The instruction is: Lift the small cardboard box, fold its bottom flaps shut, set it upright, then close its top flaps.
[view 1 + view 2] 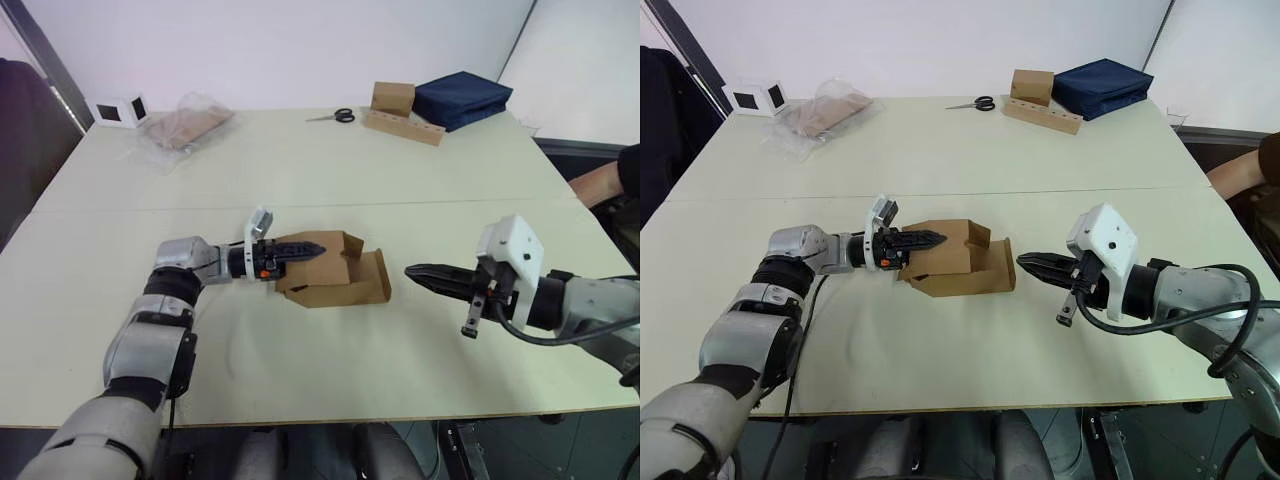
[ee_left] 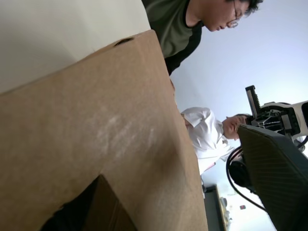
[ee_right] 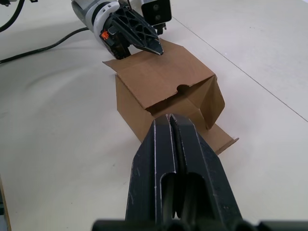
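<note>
The small cardboard box (image 1: pixel 325 268) lies on its side on the table, its open end toward my right gripper. One flap (image 3: pixel 222 142) of that end lies flat on the table and a side flap (image 3: pixel 211 103) stands ajar. I cannot tell whether these are the top flaps or the bottom flaps. My left gripper (image 1: pixel 316 245) reaches over the box's far end, wide open at its upper panel (image 3: pixel 159 72). The left wrist view shows cardboard (image 2: pixel 96 134) beside one finger (image 2: pixel 279 178). My right gripper (image 3: pixel 171 118) is shut and holds nothing. It points at the open end from a short gap away.
At the back of the table are scissors (image 1: pixel 335 116), a squarer brown box (image 1: pixel 393 96) with a cardboard strip (image 1: pixel 405 127), a navy bag (image 1: pixel 460 98), a clear plastic bag (image 1: pixel 185 125) and a small white box (image 1: pixel 120 108). A person's arm (image 1: pixel 600 185) rests at the right edge.
</note>
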Motion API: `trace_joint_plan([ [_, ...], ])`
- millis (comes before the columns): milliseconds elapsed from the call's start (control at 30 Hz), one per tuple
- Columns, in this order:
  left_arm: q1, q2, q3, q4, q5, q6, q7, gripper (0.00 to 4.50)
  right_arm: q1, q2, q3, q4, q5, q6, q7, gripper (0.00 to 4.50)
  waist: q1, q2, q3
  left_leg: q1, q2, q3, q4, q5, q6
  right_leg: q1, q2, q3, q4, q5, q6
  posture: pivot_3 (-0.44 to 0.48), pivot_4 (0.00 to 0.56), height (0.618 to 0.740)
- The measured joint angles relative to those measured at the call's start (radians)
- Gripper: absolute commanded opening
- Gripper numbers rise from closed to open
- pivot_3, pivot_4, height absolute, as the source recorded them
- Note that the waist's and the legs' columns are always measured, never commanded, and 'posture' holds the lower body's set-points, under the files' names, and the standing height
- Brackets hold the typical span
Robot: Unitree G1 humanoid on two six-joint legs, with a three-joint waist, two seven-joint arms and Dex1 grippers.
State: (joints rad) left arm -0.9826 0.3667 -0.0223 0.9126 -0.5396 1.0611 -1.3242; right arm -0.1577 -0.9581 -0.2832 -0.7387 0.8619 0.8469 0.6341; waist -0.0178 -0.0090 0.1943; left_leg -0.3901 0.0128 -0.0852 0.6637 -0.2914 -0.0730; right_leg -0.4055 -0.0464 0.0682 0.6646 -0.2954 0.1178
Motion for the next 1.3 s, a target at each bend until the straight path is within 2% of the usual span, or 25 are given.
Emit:
trace_joint_plan([
  [33,-0.001,0.000,0.001,0.003,0.003,0.000,-0.002,2.79,0.000,0.000,0.000,0.000,0.004,0.000,-0.002,0.00,0.000,0.000,0.000,0.000,0.000,0.000,0.000,0.000,0.000,0.000,0.000,0.000,0.000,0.000,0.000,0.000,0.150,0.740],
  [67,-0.001,0.000,0.004,0.009,0.005,0.001,-0.003,2.54,0.000,0.000,0.000,-0.001,0.007,0.000,-0.005,0.00,0.000,0.000,0.000,0.000,0.000,0.000,0.000,0.000,0.000,0.000,0.000,0.000,0.000,0.000,0.000,0.000,0.150,0.740],
  [133,-0.002,0.002,0.007,0.009,0.006,0.003,-0.006,1.60,0.000,0.000,0.000,-0.002,0.008,0.000,-0.010,0.00,0.000,0.000,0.000,0.000,0.000,0.000,0.000,0.000,0.000,0.000,0.000,0.000,0.000,0.000,0.000,0.000,0.150,0.740],
  [167,-0.002,0.006,0.007,0.009,0.006,0.006,-0.010,1.34,0.000,0.000,0.000,-0.002,0.008,0.000,-0.013,0.00,0.000,0.000,0.000,0.000,0.000,0.000,0.000,0.000,0.000,0.000,0.000,0.000,0.000,0.000,0.000,0.000,0.150,0.740],
  [200,-0.002,0.010,0.008,0.008,0.006,0.009,-0.013,0.73,0.000,0.000,0.000,-0.002,0.008,0.000,-0.014,0.00,0.000,0.000,0.000,0.000,0.000,0.000,0.000,0.000,0.000,0.000,0.000,0.000,0.000,0.000,0.000,0.000,0.150,0.740],
  [267,-0.002,0.021,0.008,0.006,0.007,0.021,-0.019,0.09,0.000,0.000,0.000,-0.002,0.008,0.000,-0.019,0.00,-0.001,0.000,0.000,0.000,0.000,0.000,0.000,0.000,0.000,0.000,0.000,0.000,0.000,0.000,0.000,0.000,0.150,0.740],
  [500,0.002,0.040,0.041,-0.090,-0.010,0.082,-0.014,0.09,-0.010,0.000,0.004,-0.002,0.007,0.000,-0.020,0.00,0.000,0.000,0.000,0.000,0.000,0.000,0.000,0.000,0.000,0.000,0.000,0.000,0.000,0.000,0.000,0.000,0.150,0.740],
  [633,0.040,0.050,0.104,-0.272,-0.072,0.110,0.021,0.09,-0.021,0.003,0.005,0.001,0.007,-0.002,-0.022,0.00,0.000,0.000,0.000,0.000,0.000,0.000,0.000,0.000,0.000,0.000,0.000,0.000,0.000,0.000,0.000,0.000,0.150,0.740],
  [700,0.099,0.052,0.130,-0.428,-0.105,0.088,0.038,0.09,-0.038,0.018,0.003,0.012,0.011,-0.002,-0.033,0.00,-0.003,0.000,0.000,0.000,0.001,0.000,0.000,0.000,0.000,0.000,0.000,0.000,0.000,0.000,0.000,0.000,0.150,0.740],
  [800,0.164,0.061,0.135,-0.623,-0.139,0.054,0.045,0.09,-0.078,0.069,-0.008,0.045,0.028,-0.005,-0.070,0.00,0.000,0.000,0.000,0.000,0.001,0.000,0.000,0.000,-0.001,-0.001,0.000,0.000,0.001,0.000,0.000,0.000,0.150,0.740],
  [900,0.201,0.082,0.135,-0.735,-0.155,0.005,0.046,0.09,-0.156,0.134,-0.022,0.091,0.050,-0.013,-0.133,0.00,0.000,0.000,0.000,0.000,0.001,0.000,0.000,0.001,-0.001,0.000,-0.001,0.000,0.001,0.000,0.000,0.000,0.150,0.740],
  [1100,0.233,0.116,0.136,-0.815,-0.192,-0.048,0.045,0.09,-0.357,0.226,0.019,0.209,0.017,-0.048,-0.220,0.00,-0.002,0.001,0.000,0.000,0.001,0.000,0.000,0.000,-0.001,-0.001,0.000,0.000,0.000,0.000,0.000,0.000,0.150,0.740],
  [1300,0.235,0.122,0.136,-0.834,-0.216,-0.069,0.061,0.09,-0.410,0.306,0.158,0.310,-0.107,-0.114,-0.210,0.00,-0.002,0.001,0.000,-0.001,0.001,0.000,0.000,0.000,-0.001,-0.001,0.000,0.000,0.000,0.000,0.000,0.000,0.150,0.740],
])
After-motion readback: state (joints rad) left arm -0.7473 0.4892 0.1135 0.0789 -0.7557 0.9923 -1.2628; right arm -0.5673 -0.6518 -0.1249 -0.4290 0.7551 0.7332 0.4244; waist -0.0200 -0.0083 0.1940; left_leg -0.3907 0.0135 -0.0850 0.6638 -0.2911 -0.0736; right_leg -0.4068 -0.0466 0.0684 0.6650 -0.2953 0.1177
